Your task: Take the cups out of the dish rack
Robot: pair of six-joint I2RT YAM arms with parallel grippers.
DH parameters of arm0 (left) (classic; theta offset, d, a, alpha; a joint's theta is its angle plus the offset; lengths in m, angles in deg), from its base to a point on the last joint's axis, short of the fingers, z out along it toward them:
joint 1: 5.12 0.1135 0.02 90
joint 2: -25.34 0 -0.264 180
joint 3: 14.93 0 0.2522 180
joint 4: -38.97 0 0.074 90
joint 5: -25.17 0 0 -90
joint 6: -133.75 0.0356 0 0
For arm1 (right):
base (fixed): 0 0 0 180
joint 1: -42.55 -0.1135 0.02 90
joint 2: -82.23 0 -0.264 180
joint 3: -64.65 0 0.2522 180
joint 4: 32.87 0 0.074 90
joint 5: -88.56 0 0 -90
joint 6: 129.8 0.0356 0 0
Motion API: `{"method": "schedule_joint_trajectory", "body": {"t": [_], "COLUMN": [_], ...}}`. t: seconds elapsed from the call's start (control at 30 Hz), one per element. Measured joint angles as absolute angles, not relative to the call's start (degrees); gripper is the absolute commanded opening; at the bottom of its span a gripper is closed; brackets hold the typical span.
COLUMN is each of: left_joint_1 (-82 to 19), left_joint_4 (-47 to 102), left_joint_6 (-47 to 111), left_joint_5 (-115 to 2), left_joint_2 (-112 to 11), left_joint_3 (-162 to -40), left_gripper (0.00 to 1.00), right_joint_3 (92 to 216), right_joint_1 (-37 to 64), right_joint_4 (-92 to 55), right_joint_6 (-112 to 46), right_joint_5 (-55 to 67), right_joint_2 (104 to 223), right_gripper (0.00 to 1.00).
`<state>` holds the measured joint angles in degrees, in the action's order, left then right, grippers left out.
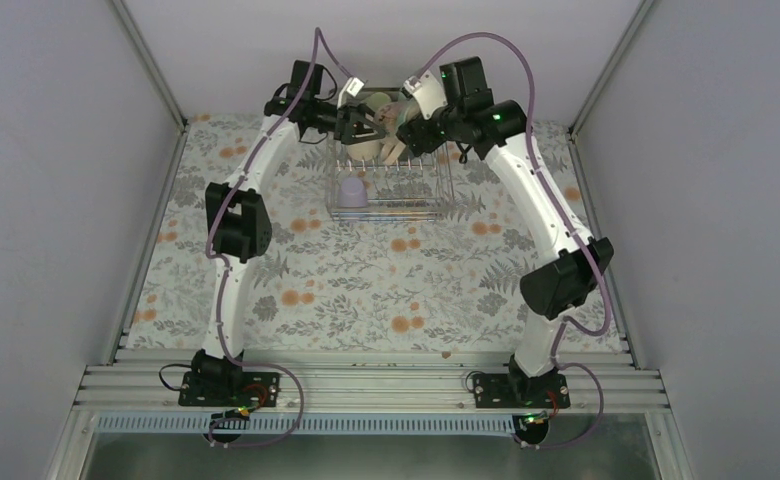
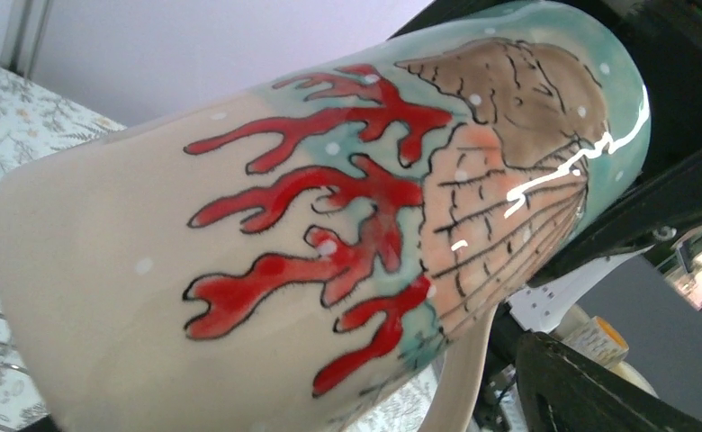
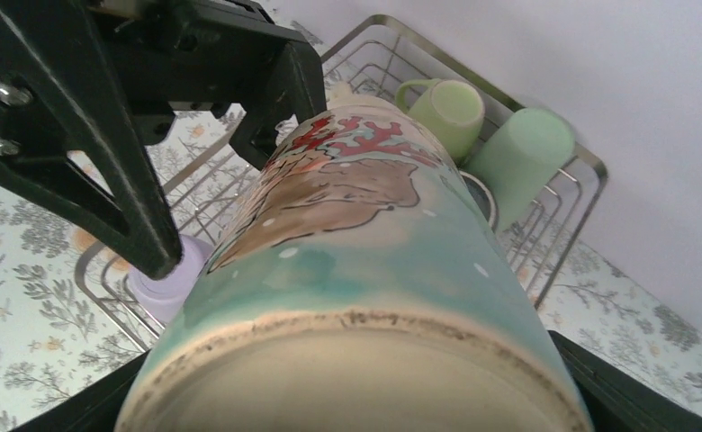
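Note:
The beige mug with red coral and shell markings is held tilted above the back of the dish rack. My right gripper is shut on its base end, with a finger on each side. My left gripper is open, and its fingers straddle the mug's rim end without clamping it. The mug fills the left wrist view, handle pointing down. A lavender cup stands upside down in the rack's front left. Two pale green cups lean at the rack's back.
The wire rack's rim lies well below both grippers. A floral cloth covers the table. Grey walls enclose the back and both sides. Another cup's rim shows behind the mug, mostly hidden.

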<state>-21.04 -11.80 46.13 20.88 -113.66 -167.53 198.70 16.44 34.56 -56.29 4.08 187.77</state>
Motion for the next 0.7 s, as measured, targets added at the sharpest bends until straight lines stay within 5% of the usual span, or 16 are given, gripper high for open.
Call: {"method": "schedule_joint_trajectory", "body": {"t": [0.27,0.7], "left_joint_1": [-20.8,-20.7], "left_joint_4": [-9.6,-4.2], "left_joint_6": [41.5,31.9], "left_joint_5": [20.0,21.4], "left_joint_2": [-113.7,-113.2], "left_joint_3": [-166.0,-166.0], "left_gripper": [0.76,0.43], "right_joint_3": [201.5,201.3], "right_joint_1": [18.3,21.6], "right_joint_4": [35.7,35.5], "right_joint_6": [-53.0,-51.4], "right_joint_5": [11.4,19.4], "right_joint_2": [191.3,191.6], "right_gripper": [0.18,0.21]}}
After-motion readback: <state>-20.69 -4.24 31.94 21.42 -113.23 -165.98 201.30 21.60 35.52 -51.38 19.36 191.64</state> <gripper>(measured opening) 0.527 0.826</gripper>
